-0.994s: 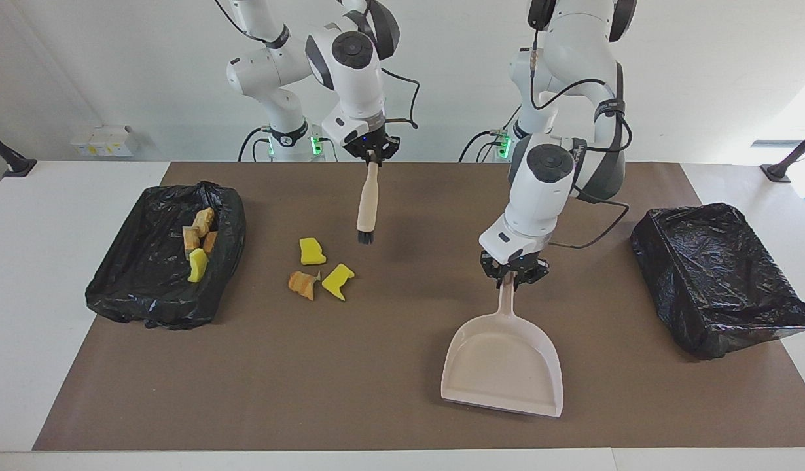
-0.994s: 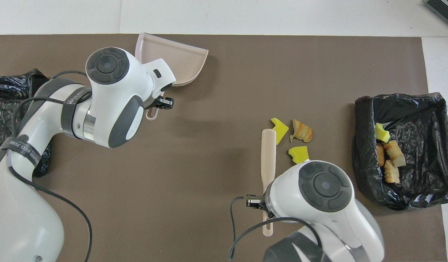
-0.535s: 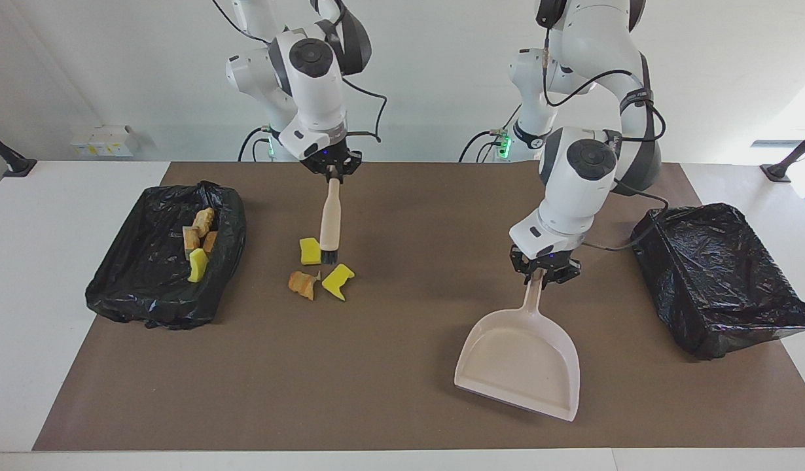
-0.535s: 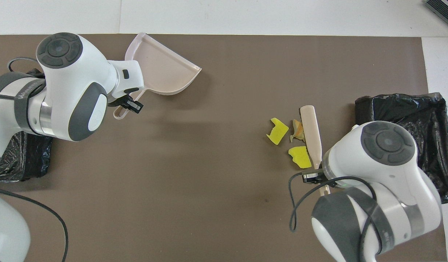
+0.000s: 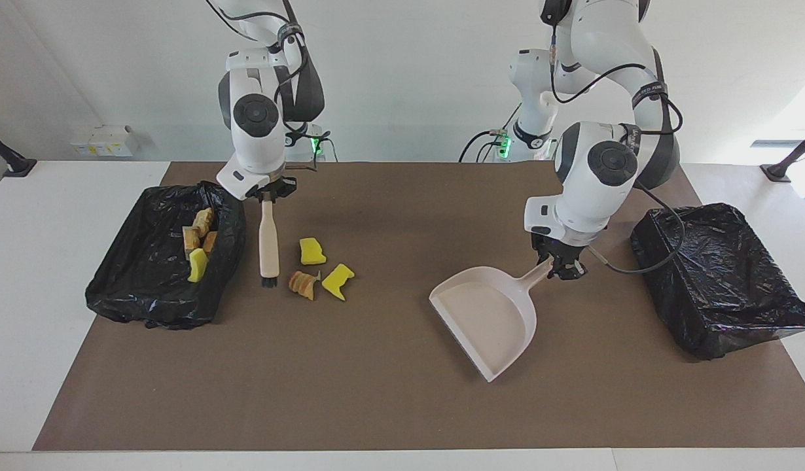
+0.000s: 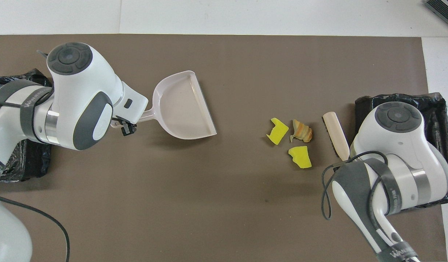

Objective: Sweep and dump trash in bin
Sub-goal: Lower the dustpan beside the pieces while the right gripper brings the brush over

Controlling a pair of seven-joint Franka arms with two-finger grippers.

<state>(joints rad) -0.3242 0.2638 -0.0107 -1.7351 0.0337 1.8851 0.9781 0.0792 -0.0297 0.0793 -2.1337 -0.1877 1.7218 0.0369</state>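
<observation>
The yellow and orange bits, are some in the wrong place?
Yes. Three trash pieces lie loose on the brown mat, beside the bin at the right arm's end, where others already sit. Nothing looks broken.

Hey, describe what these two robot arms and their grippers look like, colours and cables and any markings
Both arms are glossy white with dark grey joint caps and round grey end discs. Each ends in a small black gripper: the left gripper, the right gripper. Loose black cables loop along each forearm. Grey bands carry white lettering, too small to read. Green lights glow at the bases.
</observation>
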